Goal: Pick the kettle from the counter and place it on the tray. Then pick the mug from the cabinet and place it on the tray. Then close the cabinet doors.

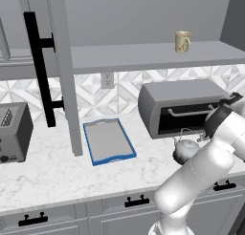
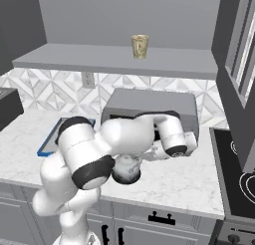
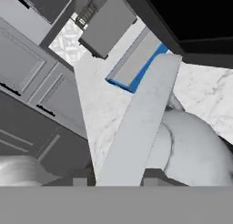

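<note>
mug (image 1: 183, 41) with unreadable darker mark

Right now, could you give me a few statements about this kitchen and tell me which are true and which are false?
1. The tray has nothing on it. True.
2. The mug stands on the counter. False: it stands on the cabinet shelf.
3. The kettle sits on the tray. False: it rests on the counter, in front of the toaster oven.
4. A toaster stands left of the tray. True.
</note>
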